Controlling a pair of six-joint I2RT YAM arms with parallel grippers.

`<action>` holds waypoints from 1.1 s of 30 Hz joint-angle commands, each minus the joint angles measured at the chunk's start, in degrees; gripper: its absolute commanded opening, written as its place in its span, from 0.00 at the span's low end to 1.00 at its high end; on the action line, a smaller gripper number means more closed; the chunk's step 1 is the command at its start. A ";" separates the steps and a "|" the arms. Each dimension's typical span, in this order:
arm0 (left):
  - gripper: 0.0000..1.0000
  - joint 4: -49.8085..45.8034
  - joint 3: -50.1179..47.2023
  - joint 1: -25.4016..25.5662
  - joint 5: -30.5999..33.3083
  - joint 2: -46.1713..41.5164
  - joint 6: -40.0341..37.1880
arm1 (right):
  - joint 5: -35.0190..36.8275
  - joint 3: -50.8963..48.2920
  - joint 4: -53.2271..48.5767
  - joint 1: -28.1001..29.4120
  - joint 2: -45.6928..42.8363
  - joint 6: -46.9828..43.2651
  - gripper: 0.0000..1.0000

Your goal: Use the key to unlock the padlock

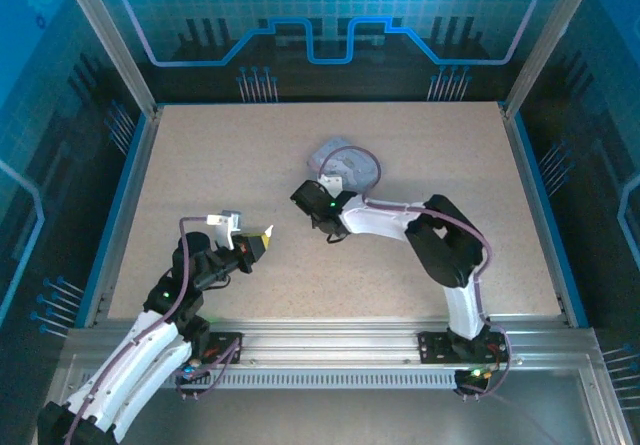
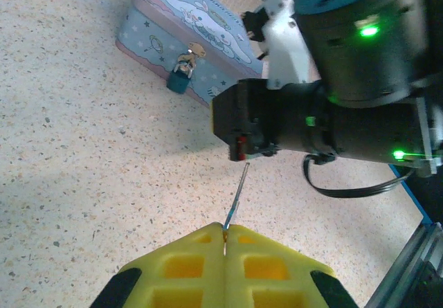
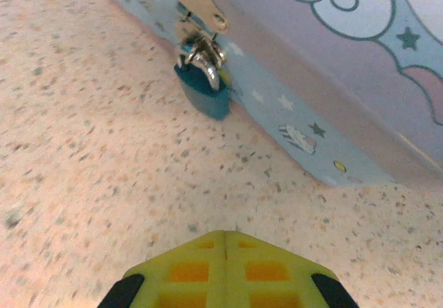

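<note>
Approach step: left gripper [image 2: 225,233] pinches the key [image 2: 237,196]; right gripper [image 3: 223,237], closed and empty, faces the padlock [image 3: 203,90]. Next, align key precisely.

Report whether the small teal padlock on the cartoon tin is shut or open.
Shut: the small teal padlock hangs from the hasp of the pale blue tin, its silver shackle seated in the body.

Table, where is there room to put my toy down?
Bare table runs from the tin left to the blue edge, and right of the right arm. Crowded: the middle, where left gripper, right gripper and tin sit close.
</note>
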State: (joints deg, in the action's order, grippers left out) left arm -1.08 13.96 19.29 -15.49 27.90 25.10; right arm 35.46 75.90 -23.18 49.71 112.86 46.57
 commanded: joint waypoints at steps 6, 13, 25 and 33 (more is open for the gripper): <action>0.00 -0.28 1.50 0.31 1.50 4.34 -0.51 | -7.64 -7.14 2.72 -3.54 -11.42 -3.33 0.01; 0.00 1.72 7.44 0.31 0.45 14.68 -0.70 | -9.24 14.65 -12.47 -7.43 -4.54 -11.32 0.10; 0.00 1.94 7.33 0.48 1.88 14.51 -1.45 | -18.49 51.54 -23.24 -22.56 22.07 -10.49 0.27; 0.00 2.90 5.52 0.49 1.64 13.89 -1.80 | -27.11 73.50 -29.81 -26.32 38.19 -9.78 0.32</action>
State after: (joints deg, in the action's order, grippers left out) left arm 0.73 20.12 19.66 -14.17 42.74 25.02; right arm 14.81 145.95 -48.14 24.51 149.38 37.01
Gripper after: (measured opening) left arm 0.046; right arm 0.321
